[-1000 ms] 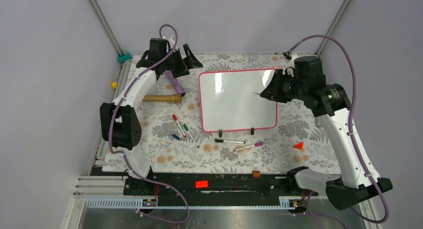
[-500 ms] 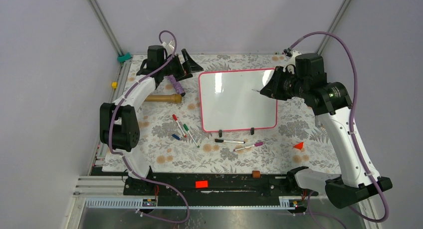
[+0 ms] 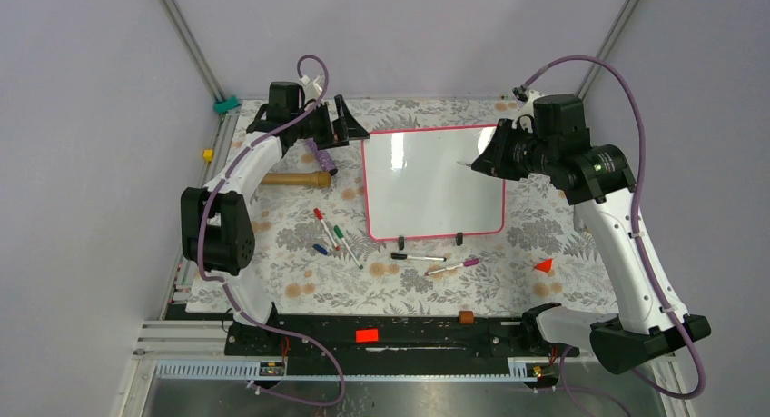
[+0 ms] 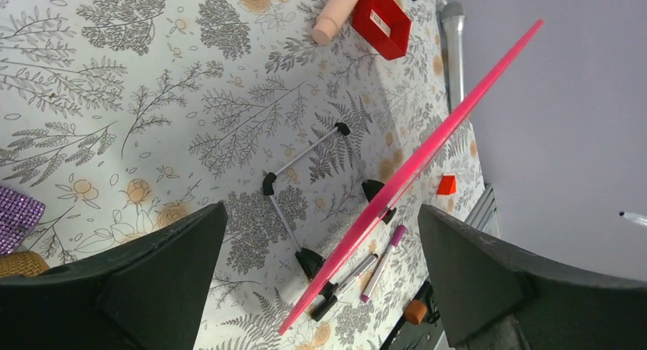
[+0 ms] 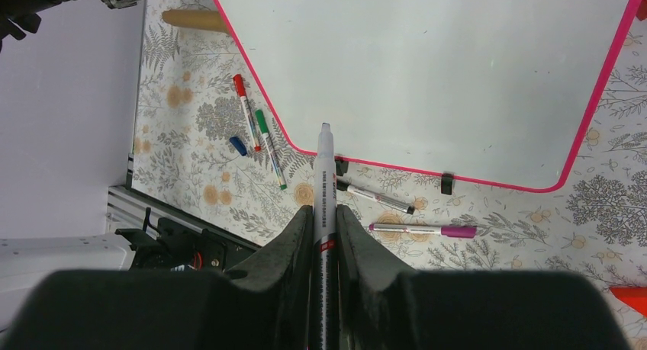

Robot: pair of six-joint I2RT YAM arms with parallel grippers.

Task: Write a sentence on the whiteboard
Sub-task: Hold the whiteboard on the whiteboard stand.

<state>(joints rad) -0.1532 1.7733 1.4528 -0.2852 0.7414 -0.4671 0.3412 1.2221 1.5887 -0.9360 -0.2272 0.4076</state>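
Observation:
The whiteboard (image 3: 427, 185) stands tilted on its black clip feet mid-table, with a pink rim and a blank face (image 5: 427, 60). In the left wrist view it shows edge-on as a pink line (image 4: 427, 152). My right gripper (image 3: 483, 161) is shut on a white marker (image 5: 324, 182) whose tip points at the board's right part. Whether the tip touches the board I cannot tell. Beside the board's top-left corner my left gripper (image 3: 343, 124) is wide open, its black fingers (image 4: 152, 281) holding nothing.
Loose markers lie in front of the board: red (image 3: 320, 222), green (image 3: 345, 243), black (image 3: 418, 256) and purple (image 3: 451, 268). A wooden rolling pin (image 3: 295, 178) and a purple glittery piece (image 3: 320, 153) lie at the left. An orange cone (image 3: 544, 265) sits front right.
My left gripper has shifted slightly toward the front, beside the board's top-left corner. The right gripper with the marker has edged a little up and away. The board stays blank.

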